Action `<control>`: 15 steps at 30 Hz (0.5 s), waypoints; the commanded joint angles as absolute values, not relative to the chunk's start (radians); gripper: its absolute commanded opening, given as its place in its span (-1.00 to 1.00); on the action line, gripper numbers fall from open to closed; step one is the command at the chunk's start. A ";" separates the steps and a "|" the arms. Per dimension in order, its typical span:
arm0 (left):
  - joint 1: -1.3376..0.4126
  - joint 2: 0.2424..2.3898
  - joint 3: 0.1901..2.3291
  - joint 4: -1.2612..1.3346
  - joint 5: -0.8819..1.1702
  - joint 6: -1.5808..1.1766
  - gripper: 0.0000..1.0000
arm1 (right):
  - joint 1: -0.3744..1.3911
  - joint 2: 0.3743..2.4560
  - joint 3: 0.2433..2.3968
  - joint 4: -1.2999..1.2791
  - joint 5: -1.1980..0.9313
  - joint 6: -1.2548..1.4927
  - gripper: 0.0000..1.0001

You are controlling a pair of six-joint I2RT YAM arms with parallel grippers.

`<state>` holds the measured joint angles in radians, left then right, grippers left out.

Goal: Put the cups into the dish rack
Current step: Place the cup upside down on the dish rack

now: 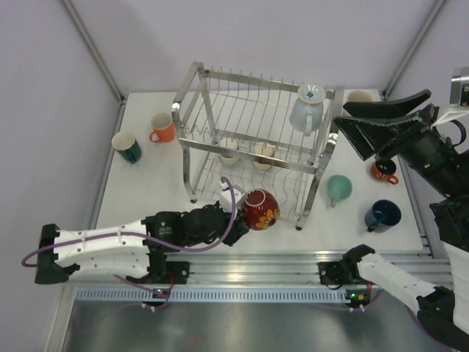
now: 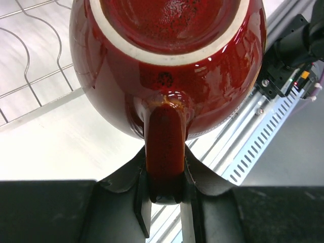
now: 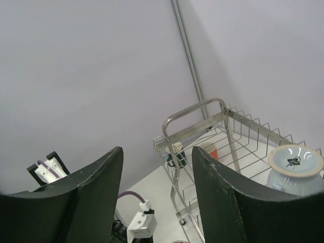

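Red mug (image 1: 261,210) hangs pinched by its handle in the left hand (image 2: 164,185), just beside the dish rack (image 1: 192,77) front, likely for lower-tier loading; right hand (image 3: 157,167) released, empty.

Bright, even overhead light with soft shadows. Glare spots the glazed red mug (image 2: 167,66) and the aluminium rail (image 1: 242,273).

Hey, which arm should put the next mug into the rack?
Left. The left pincer grips the red mug by its handle, right at the rack's lower front. The right pincer hangs open and empty beside the rack's right end.
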<state>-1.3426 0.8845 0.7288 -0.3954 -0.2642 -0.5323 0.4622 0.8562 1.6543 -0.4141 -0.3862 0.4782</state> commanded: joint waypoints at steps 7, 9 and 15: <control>-1.258 0.945 0.736 -0.129 -0.241 -0.542 -1.00 | 0.451 0.827 1.634 -0.411 -0.347 0.448 0.15; -1.226 0.966 0.739 -0.114 -0.219 -0.535 -1.00 | 0.453 0.821 1.632 -0.410 -0.345 0.448 0.15; -1.140 1.037 0.767 -0.078 -0.126 -0.517 -1.00 | 0.451 0.801 1.623 -0.417 -0.342 0.437 0.15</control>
